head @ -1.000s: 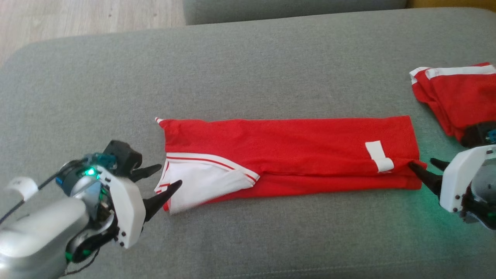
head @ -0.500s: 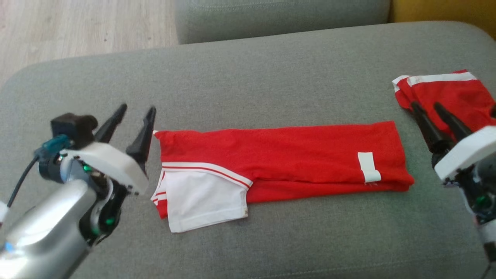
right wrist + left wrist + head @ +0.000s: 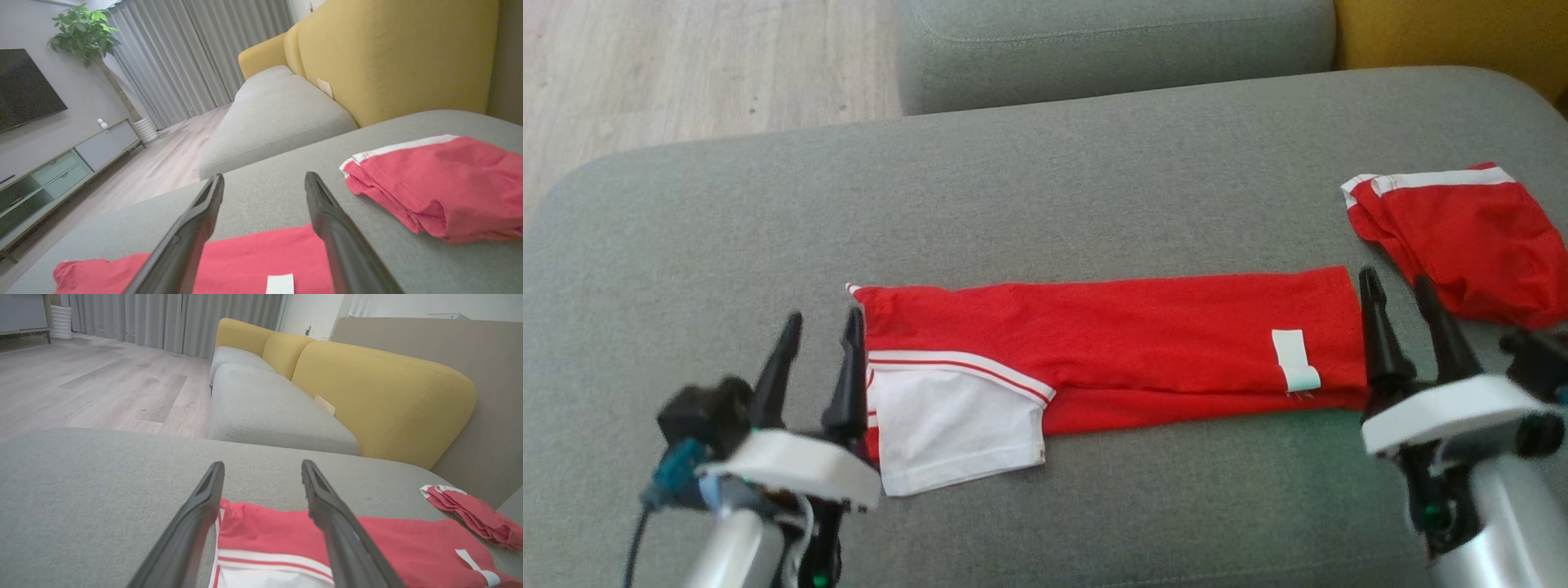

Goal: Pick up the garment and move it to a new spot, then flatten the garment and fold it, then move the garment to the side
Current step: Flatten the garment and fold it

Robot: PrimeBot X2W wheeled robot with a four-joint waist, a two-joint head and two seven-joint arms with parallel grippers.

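- Head view: the garment (image 3: 1143, 343) lies in the middle of the grey cushion (image 3: 1013, 188), folded into a long red strip. A white sleeve (image 3: 947, 425) sticks out at its left end and a white label (image 3: 1294, 367) sits near its right end. This lengthwise fold looks done, judging by how flat the strip lies.
- Head view: the left gripper (image 3: 823, 318) stands at the strip's left end and the right gripper (image 3: 1395, 279) at its right end. One arm at each end probably suits a next fold or a lift by both ends. A second red garment (image 3: 1462, 237) sits apart to the right, likely out of the way.
- Left wrist view: the left gripper's fingers (image 3: 196, 522) are spread wide over the strip's left corner and grasp nothing. They do not touch the cloth.
- Right wrist view: the right gripper's jaws are likewise released and empty. The strip's end and label lie below them, and the second garment is off to one side.
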